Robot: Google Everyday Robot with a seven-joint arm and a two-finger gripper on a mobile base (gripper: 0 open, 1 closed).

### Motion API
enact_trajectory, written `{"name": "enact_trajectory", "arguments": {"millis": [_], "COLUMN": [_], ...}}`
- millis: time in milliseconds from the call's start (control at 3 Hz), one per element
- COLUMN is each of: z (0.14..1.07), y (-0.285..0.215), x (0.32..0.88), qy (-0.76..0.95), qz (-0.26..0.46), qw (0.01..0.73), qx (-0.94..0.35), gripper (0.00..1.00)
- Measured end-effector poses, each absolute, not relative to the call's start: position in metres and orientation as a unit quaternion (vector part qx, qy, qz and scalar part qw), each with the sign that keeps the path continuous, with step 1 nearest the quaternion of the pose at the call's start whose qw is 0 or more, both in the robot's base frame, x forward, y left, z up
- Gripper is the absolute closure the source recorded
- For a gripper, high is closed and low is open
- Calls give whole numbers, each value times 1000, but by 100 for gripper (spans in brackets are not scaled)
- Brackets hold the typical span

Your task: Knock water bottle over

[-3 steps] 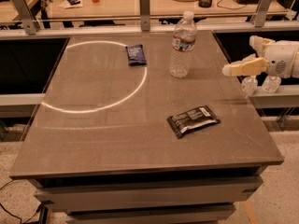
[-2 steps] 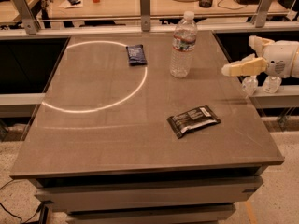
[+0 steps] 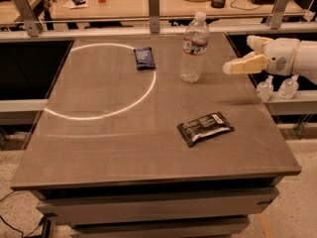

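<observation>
Cream gripper (image 3: pixel 239 62) has edged left, nearer the upright water bottle (image 3: pixel 193 48).

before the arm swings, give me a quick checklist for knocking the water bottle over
1. Water bottle upright on the table, not yet knocked over: ok.
2. Gripper to the right of the bottle in the picture, level with its body and not touching it: ok.
3. Gap between gripper and bottle free of other things: ok.
4. Landing space on the bottle's far side: the blue packet lies there, apart from the bottle. Whether a falling bottle would reach it: cannot tell.
5. Black packet lies nearer the table's front edge, probably outside a sideways sweep: ok.
</observation>
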State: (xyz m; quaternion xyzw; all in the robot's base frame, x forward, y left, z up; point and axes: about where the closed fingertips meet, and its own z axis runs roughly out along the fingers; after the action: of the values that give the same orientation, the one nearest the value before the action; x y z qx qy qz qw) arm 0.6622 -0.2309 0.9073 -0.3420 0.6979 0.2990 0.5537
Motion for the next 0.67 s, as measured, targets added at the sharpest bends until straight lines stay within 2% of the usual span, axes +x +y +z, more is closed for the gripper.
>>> {"name": "enact_trajectory", "arguments": {"millis": [667], "z": [901], "y": [-170], "x": [680], "qy": [664], "qz": [349], "qw": [535], "qx": [-389], "gripper": [0]}}
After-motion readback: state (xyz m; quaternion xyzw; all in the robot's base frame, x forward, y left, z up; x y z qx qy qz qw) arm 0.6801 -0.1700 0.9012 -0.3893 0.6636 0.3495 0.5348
